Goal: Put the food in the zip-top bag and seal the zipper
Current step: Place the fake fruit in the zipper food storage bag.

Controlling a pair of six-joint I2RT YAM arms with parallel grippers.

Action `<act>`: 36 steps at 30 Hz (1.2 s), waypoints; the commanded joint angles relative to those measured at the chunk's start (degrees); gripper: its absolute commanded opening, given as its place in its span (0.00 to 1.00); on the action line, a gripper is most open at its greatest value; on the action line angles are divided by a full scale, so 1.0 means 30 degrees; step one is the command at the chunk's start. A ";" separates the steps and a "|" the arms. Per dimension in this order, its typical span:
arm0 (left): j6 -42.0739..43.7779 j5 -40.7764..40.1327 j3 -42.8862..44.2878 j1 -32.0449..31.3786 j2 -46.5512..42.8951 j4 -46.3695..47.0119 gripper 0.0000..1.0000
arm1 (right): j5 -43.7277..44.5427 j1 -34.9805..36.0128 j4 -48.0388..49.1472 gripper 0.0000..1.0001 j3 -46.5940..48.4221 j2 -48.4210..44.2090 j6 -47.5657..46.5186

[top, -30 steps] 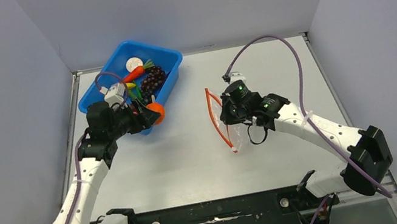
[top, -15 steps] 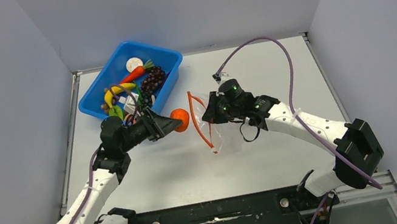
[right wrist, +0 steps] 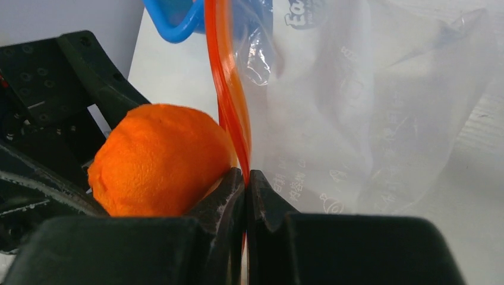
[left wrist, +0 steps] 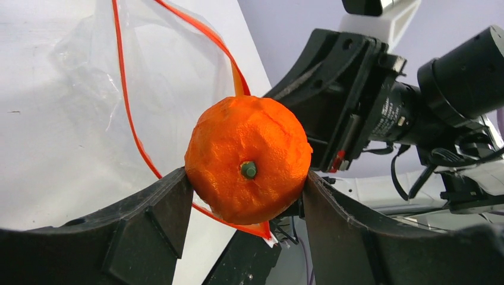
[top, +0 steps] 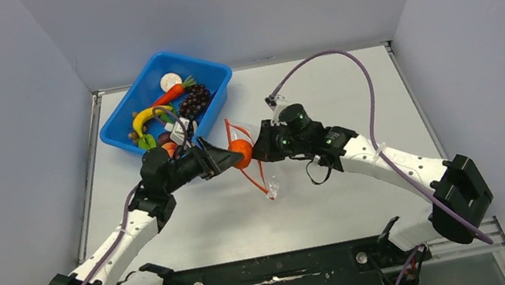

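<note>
- The left gripper held the orange ball between its two black fingers, one pressed on each side of the fruit, with the ball's small green stem end facing the left wrist camera.
- In the top view, the ball sat over the middle of the table, right at the mouth of the zip-top bag and touching or just beside its edge. Whether it had crossed inside the mouth could not be told.
- The right gripper was pinched tight on the bag's rim, its jaws meeting with the zipper caught between them, so the bag hung from it with its lower corner toward the table.
- The red-orange strip bowed out in a loop, so the mouth stood open toward the left arm, and the clear plastic behind it was wrinkled and slack.
- The blue bin stood at the far left of the table, apart from both grippers. In it lay the yellow banana, the carrot, the dark grapes, a green piece and a white disc.
</note>
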 commanded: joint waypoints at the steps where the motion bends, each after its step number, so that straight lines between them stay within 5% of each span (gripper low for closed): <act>1: 0.0672 -0.1574 0.0156 -0.0397 -0.0063 -0.0101 0.31 | -0.0516 0.0619 0.1263 0.00 0.0421 -0.0885 -0.0463; 23: 0.3270 -0.5420 0.1549 -0.2019 0.0891 -0.5321 0.30 | 0.0997 0.1206 0.1215 0.00 -0.0750 -0.3080 -0.0493; 30: 0.2479 -0.4535 0.2206 -0.2102 0.1506 -0.4105 0.31 | 0.0461 0.1232 0.1718 0.00 -0.0982 -0.2465 -0.0274; 33: 0.2069 -0.3703 0.2491 -0.2204 0.1423 -0.3704 0.36 | 0.0588 0.1246 0.1735 0.00 -0.0884 -0.2273 -0.0359; 36: 0.2783 -0.3672 0.2721 -0.2320 0.0810 -0.4748 0.53 | 0.0829 0.1251 0.1938 0.00 -0.1008 -0.2332 -0.0346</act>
